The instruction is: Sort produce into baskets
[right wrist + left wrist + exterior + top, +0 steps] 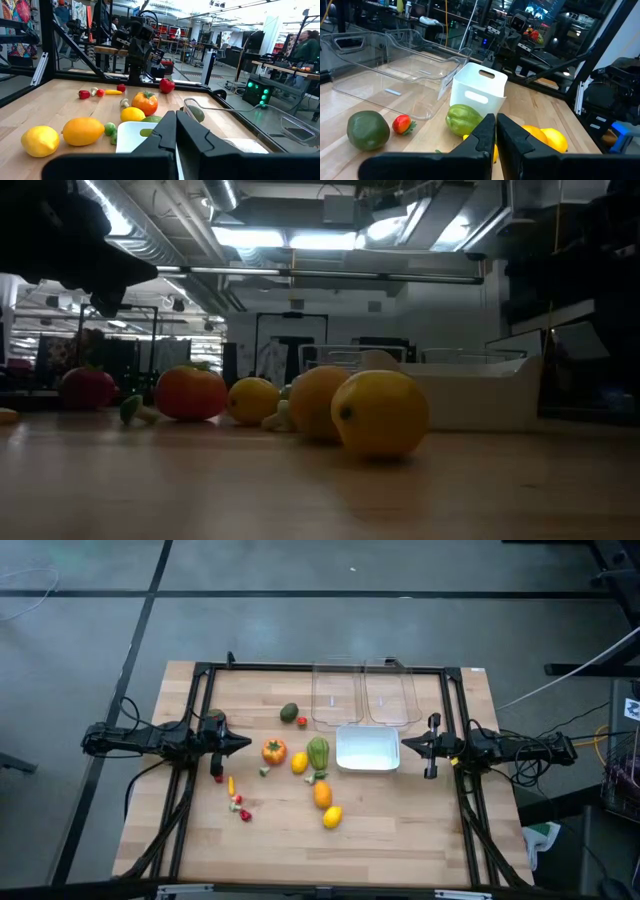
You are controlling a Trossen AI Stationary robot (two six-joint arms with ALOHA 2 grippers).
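Note:
The produce lies loose on the wooden table between my two arms. It includes a dark green round piece (289, 712), an orange-red round piece (274, 750), a long green ribbed one (318, 752), an orange one (322, 794), two lemons (332, 817) (299, 762) and tiny bits (238, 802). Two clear baskets (336, 695) (392, 695) stand side by side at the far edge. The whitish basket (367, 748) stands just in front of them. My left gripper (243, 743) is shut at the left, level, pointing at the produce. My right gripper (405, 745) is shut beside the whitish basket's right side.
A black metal frame (330, 668) runs round the table's far and side edges. Bare wood lies along the near edge (300, 860). The room beyond holds benches, equipment and a person (305, 47) far off.

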